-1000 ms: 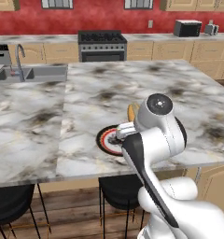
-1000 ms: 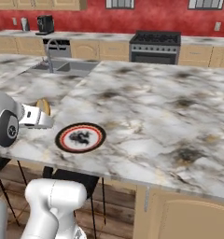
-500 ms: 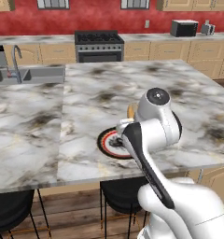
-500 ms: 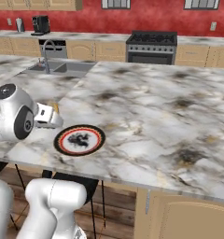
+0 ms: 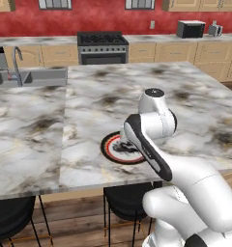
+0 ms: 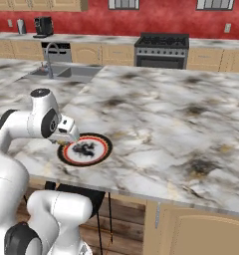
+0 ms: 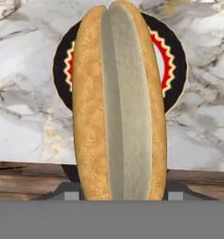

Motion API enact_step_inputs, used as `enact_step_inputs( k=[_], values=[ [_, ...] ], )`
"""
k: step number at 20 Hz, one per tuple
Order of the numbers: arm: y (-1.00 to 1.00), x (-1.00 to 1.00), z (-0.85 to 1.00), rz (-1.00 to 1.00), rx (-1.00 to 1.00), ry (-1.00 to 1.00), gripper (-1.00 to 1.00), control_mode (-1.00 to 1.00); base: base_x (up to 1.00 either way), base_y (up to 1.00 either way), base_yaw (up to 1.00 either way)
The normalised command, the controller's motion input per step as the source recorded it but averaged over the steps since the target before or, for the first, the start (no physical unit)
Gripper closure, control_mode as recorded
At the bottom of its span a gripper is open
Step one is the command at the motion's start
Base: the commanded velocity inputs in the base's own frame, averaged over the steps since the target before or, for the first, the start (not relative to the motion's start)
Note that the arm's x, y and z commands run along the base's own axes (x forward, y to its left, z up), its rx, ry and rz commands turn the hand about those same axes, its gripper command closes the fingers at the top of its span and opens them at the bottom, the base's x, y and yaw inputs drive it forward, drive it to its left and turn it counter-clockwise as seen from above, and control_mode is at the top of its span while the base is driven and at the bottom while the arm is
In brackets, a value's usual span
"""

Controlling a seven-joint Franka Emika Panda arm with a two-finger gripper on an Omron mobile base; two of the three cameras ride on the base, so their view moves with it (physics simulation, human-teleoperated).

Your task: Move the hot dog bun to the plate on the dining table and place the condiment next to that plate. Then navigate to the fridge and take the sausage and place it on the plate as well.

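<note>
The two-finger gripper point(image 6: 66, 141) grasps the oblong golden-tan hot dog bun point(image 7: 118, 102), its long axis running straight out from the gripper. Directly beyond lies the round red-rimmed, black-banded plate point(image 7: 175, 60), near the edge of the veined white marble table point(image 6: 156, 124).

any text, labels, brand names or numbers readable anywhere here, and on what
None can be read.
The plate has dark marks on its white centre, a pattern rather than letters as far as the pictures show.
The hot dog bun in the gripper carries no print.
The microwave, stove and coffee maker on the far counter are too small to show any brand.
</note>
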Motion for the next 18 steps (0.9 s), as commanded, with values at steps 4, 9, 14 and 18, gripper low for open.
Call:
enact_step_inputs(
  k=[4, 9, 14, 18],
  values=[
    [0.0, 0.26, -0.62, 0.0, 0.0, 0.02, 1.0, -1.0, 0.0, 0.0, 0.0],
    [-0.1, 0.29, -0.66, 0.0, 0.0, 0.0, 1.0, -1.0, 0.0, 0.0, 0.0],
    [-0.03, 0.38, -0.39, 0.0, 0.0, -0.03, 1.0, -1.0, 0.0, 0.0, 0.0],
    [0.0, 0.45, -0.29, 0.0, 0.01, -0.02, 1.0, -1.0, 0.0, 0.0, 0.0]
  ],
)
